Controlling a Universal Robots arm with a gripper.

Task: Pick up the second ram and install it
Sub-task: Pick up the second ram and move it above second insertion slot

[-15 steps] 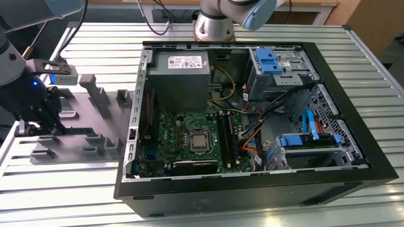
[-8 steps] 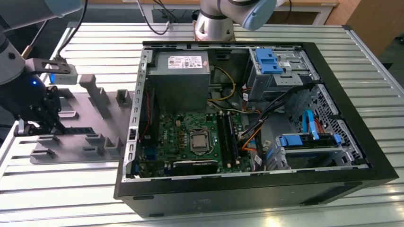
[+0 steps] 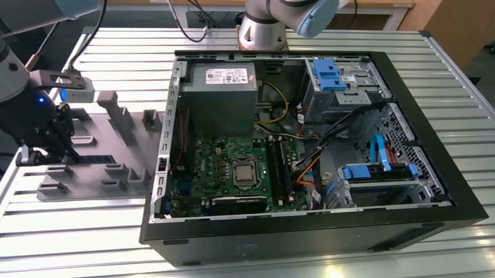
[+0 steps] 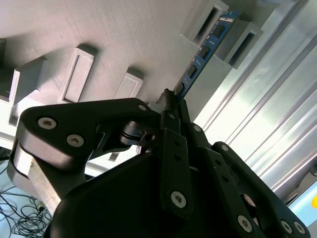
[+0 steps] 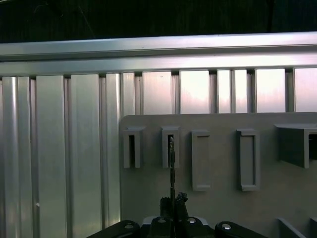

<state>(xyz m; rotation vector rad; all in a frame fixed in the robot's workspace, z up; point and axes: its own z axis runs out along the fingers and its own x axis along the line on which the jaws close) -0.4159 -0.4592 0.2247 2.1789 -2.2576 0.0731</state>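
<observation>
Fingers (image 4: 173, 139) pinched shut on the near end of the second ram (image 4: 203, 52).
The blue stick stands on edge over the grey holder tray (image 4: 99, 29), its far end at a slotted block (image 4: 210, 22). In the exterior view the tray lies on the tabletop (image 3: 77, 226), to the exterior view's left of the open computer case (image 3: 270, 243).

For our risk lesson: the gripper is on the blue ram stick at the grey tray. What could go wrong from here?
1. The gripper seems to clamp the second ram near one end, so it may tilt or slip.
2. Its far end sits between raised blocks of the grey tray and could snag.
</observation>
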